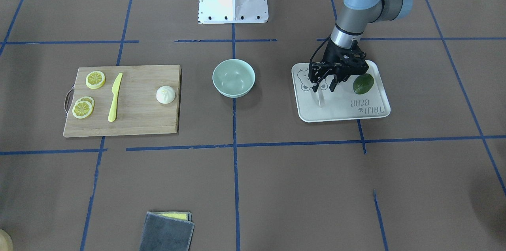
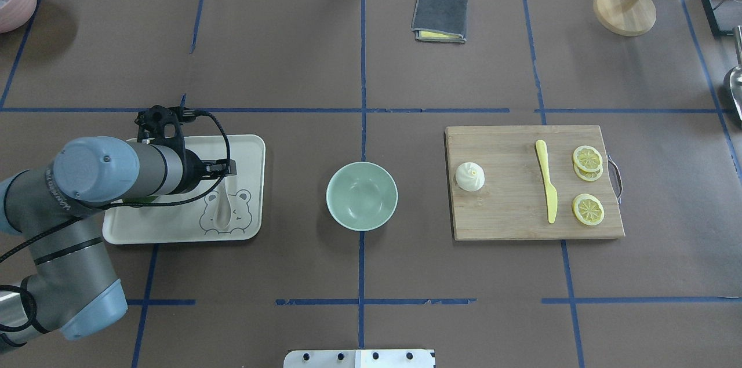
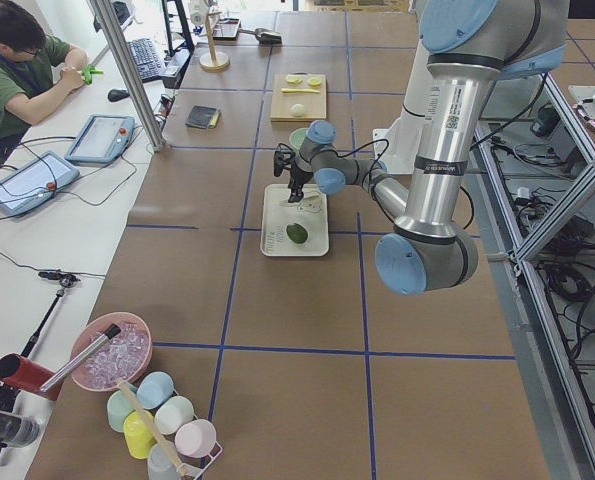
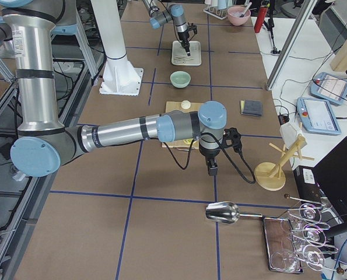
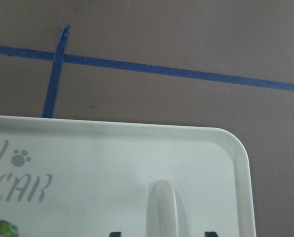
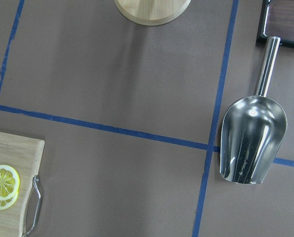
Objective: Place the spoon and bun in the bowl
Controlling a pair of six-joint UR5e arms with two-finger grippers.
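LEFT ARM AT THE TRAY: My left gripper (image 1: pixel 324 87) hangs low over the white bear-print tray (image 1: pixel 340 113). Its two fingers (image 1: pixel 314 84) are partly open and point down, one on each side of the off-white spoon (image 1: pixel 320 100). They have hold of nothing. In my left wrist view the spoon's handle runs straight up the gap between the two dark fingertips. The spoon lies flat on the tray directly beneath the gripper. The tips do not touch the tray.

A green avocado (image 1: pixel 363 83) sits on the same tray, just beside the gripper on its left. The mint-green bowl (image 1: pixel 233 78) stands on the table off the tray, to the gripper's right. Nothing shows inside it. Farther right, well apart from the gripper, the white bun (image 1: pixel 165 95) rests on the near end of a wooden cutting board (image 1: pixel 138 122). A yellow knife (image 1: pixel 115 97) and lemon slices (image 1: pixel 95 79) lie beyond it.

My right gripper (image 4: pixel 211 169) hangs above bare table past the board's handle end. Its camera looks down on a metal scoop (image 6: pixel 253 140). No view lets me tell how far apart its fingers stand.
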